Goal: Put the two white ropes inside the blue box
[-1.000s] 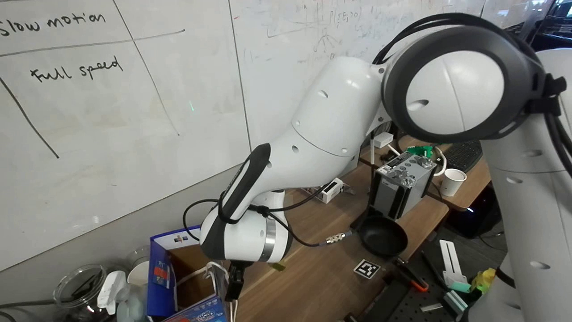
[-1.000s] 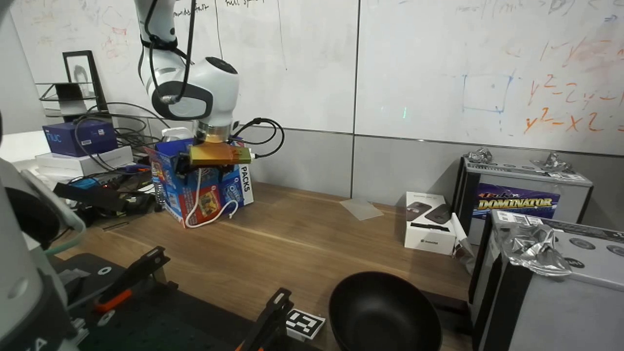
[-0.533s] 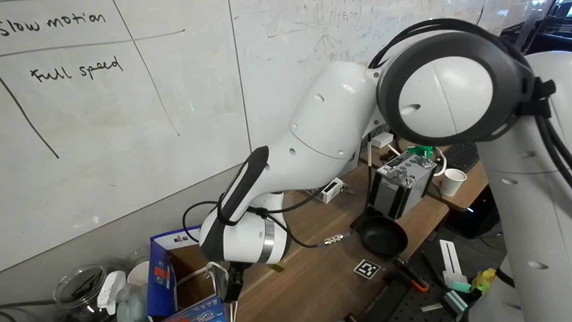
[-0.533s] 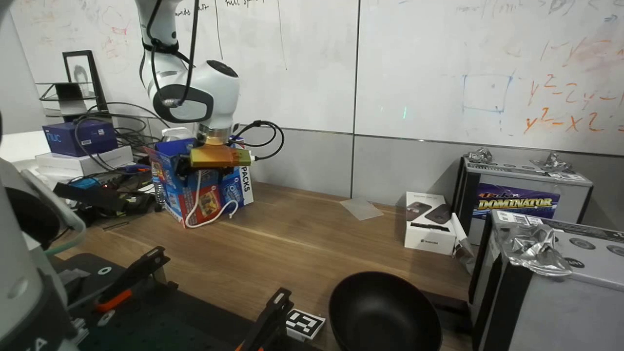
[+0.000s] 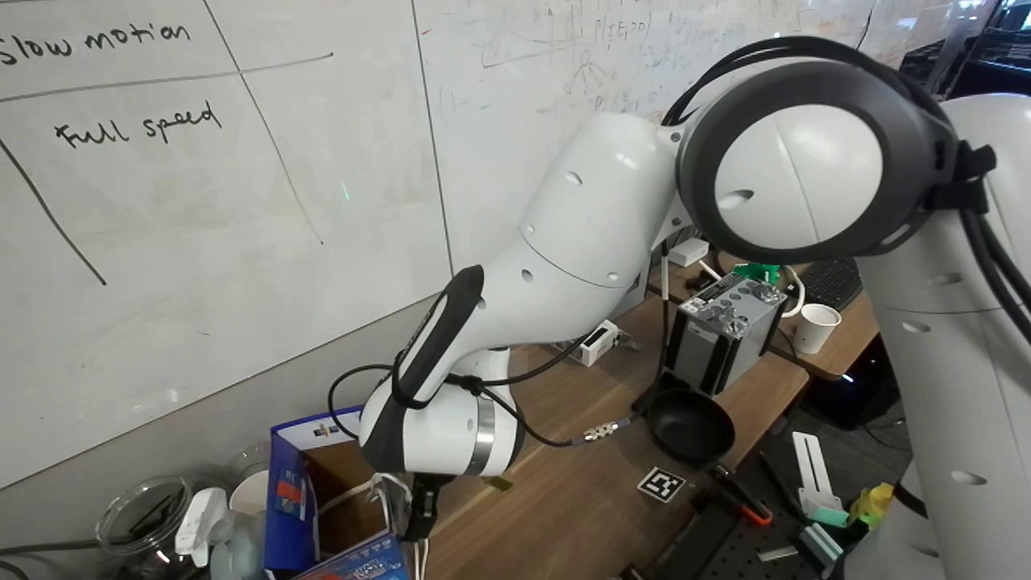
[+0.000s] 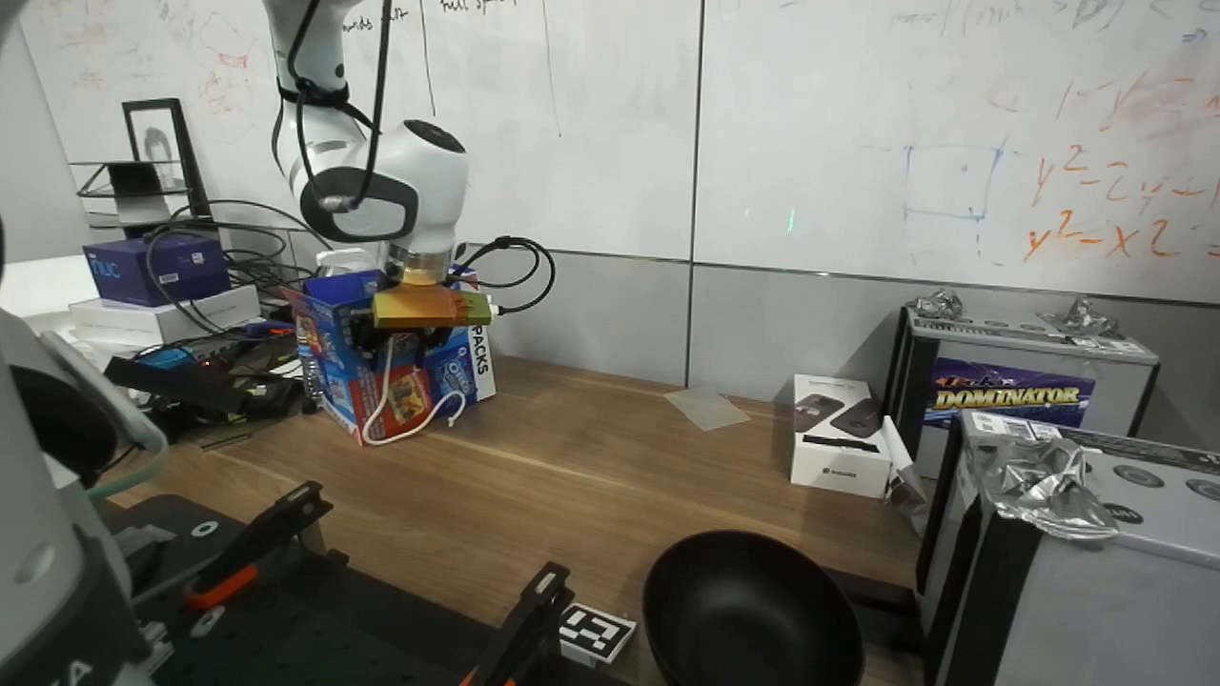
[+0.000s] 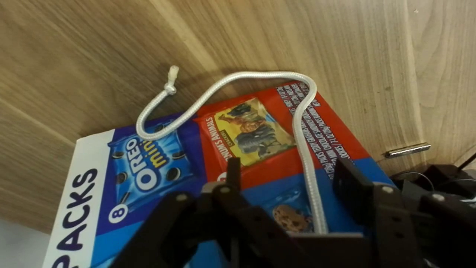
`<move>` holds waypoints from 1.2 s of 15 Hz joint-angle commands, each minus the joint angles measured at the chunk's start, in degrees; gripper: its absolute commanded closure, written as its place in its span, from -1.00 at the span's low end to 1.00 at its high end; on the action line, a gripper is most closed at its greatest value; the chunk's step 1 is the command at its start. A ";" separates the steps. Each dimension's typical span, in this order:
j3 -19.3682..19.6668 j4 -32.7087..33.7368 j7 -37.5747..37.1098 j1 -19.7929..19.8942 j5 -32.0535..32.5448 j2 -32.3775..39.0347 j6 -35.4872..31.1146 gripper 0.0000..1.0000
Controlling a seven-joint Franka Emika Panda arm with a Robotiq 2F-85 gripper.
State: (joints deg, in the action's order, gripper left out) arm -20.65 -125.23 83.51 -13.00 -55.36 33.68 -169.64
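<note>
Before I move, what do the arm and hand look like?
The arm is white and rounded, with dark grey trim, a silver band near its end and black cables strapped along it. The hand is black and two-fingered; a golden block is mounted by it.

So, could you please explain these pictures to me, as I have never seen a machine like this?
You're looking at a robot arm that ends in a two-fingered gripper. Two pictures come from cameras standing apart from the arm; the close-up comes from a camera on its wrist, looking past the gripper. On the wooden table stands an open blue box, with a black bowl, a white carton and grey cases further along. A white rope hangs down the outside of the box; rope also shows inside, though I can't tell whether it is the same piece. The gripper's jaws stand apart on either side of the rope, so nothing appears to be held.
</note>
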 commanded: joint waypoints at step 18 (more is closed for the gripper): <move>7.10 -12.08 -38.15 -6.24 44.67 -24.07 -1.10 0.98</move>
State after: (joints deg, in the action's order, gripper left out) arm -15.73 -131.75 56.56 -17.24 -20.15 20.06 -170.44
